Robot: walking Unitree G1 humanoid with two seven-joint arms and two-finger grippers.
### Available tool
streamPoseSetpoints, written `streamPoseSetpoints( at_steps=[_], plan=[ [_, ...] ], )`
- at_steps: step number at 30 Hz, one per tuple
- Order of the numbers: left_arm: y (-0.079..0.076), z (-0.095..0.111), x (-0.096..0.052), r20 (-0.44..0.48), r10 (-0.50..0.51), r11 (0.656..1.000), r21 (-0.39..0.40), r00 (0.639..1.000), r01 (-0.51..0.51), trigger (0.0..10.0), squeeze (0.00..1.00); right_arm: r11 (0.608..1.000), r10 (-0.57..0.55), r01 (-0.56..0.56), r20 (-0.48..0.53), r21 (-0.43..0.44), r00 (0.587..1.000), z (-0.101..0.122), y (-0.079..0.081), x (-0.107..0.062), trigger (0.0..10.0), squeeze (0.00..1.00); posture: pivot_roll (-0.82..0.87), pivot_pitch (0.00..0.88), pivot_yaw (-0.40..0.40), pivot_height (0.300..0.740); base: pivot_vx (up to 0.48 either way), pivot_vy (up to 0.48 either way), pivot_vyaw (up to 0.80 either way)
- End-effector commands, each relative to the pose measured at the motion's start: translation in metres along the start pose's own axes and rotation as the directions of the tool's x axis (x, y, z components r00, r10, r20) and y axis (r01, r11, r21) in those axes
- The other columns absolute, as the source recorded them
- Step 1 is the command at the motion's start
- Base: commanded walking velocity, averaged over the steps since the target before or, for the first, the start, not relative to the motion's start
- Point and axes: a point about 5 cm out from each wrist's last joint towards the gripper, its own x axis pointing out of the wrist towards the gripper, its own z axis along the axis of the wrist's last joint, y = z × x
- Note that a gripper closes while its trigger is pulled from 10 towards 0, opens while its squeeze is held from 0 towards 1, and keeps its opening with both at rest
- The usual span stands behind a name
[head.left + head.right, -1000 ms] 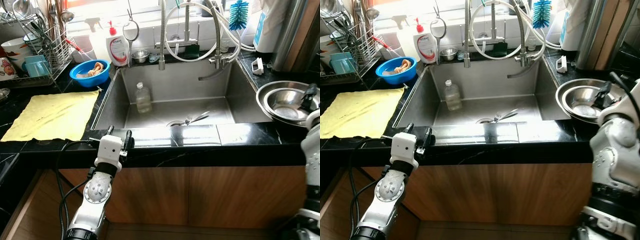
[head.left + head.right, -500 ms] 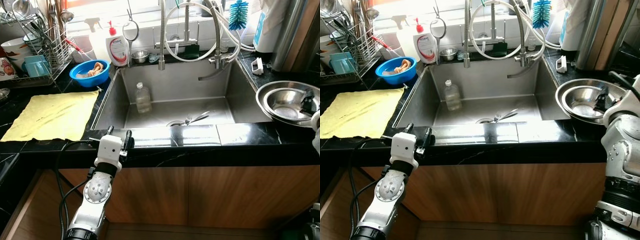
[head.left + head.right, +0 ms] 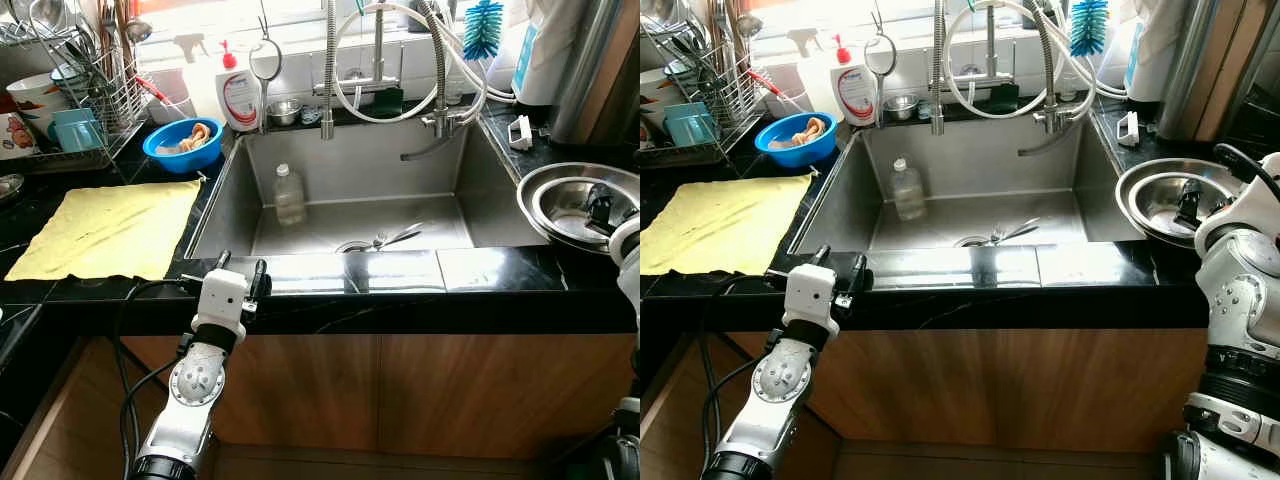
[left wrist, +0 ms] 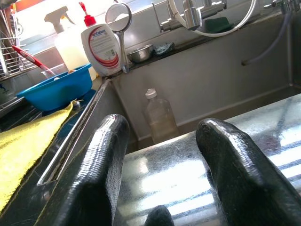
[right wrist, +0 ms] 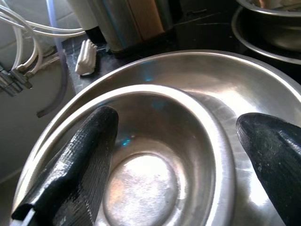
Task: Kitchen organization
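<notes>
A: State the work area.

B: A black stone counter with a wood cabinet front below surrounds a stainless sink under a window. A yellow cloth lies flat on the counter to the left of the sink, and a wire dish rack with utensils and cups stands behind it.

A: List the containers and their contents.

B: A blue bowl at the sink's back left corner holds some pale items I cannot identify. A clear plastic bottle stands upright in the sink near its left wall; cutlery lies at the drain. A white soap bottle stands on the back ledge beside a small metal cup. On the counter to the right of the sink, a small steel bowl is nested inside a large steel bowl; both appear empty.

A: Report the arm poses.

B: The left arm rises in front of the cabinet. The left gripper is level with the counter's front edge, fingers spread, pointing toward the plastic bottle and holding nothing. The right arm is bent at the right edge of the scene. The right gripper is spread wide over the nested bowls, one finger above the small steel bowl, and grasps nothing.
</notes>
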Motion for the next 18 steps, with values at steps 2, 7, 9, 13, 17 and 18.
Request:
streamPoseSetpoints(
  at_steps=[2,7,9,13,17,18],
  plan=[
    [0.002,-0.006,-0.003,-0.044,-0.013,0.999,0.036,0.999,0.014,10.0,0.00,1.000,0.011,-0.011,-0.029,0.020,1.000,-0.004,0.003,0.002,10.0,0.00,-0.14,0.000,0.108,0.740,0.000,0.000,0.00],
    [0.001,-0.006,-0.002,-0.044,-0.013,0.999,0.036,0.999,0.015,10.0,0.00,0.999,0.031,-0.029,-0.048,0.030,0.998,-0.013,0.011,0.001,0.0,0.00,-0.14,0.000,0.107,0.740,0.000,0.000,0.00],
    [0.001,-0.006,-0.002,-0.044,-0.014,0.999,0.036,0.999,0.016,10.0,0.00,0.999,0.035,-0.033,-0.051,0.033,0.998,-0.014,0.012,0.001,0.0,0.00,-0.14,0.000,0.107,0.740,0.000,0.000,0.00],
    [0.002,-0.007,-0.003,-0.049,-0.015,0.999,0.042,0.999,0.017,10.0,0.00,0.999,0.037,-0.036,-0.052,0.034,0.998,-0.014,0.013,0.001,0.0,0.00,-0.14,0.000,0.108,0.740,0.000,0.000,0.00],
    [0.002,-0.007,-0.003,-0.051,-0.013,0.999,0.043,0.999,0.015,10.0,0.00,0.999,0.038,-0.037,-0.049,0.035,0.998,-0.013,0.015,0.001,0.0,0.00,-0.14,0.000,0.107,0.740,0.000,0.000,0.00],
    [0.002,-0.007,-0.003,-0.050,-0.014,0.999,0.042,0.999,0.016,10.0,0.00,0.999,0.040,-0.038,-0.048,0.036,0.998,-0.013,0.016,0.001,0.0,0.00,-0.14,0.000,0.107,0.740,0.000,0.000,0.00]
  ],
)
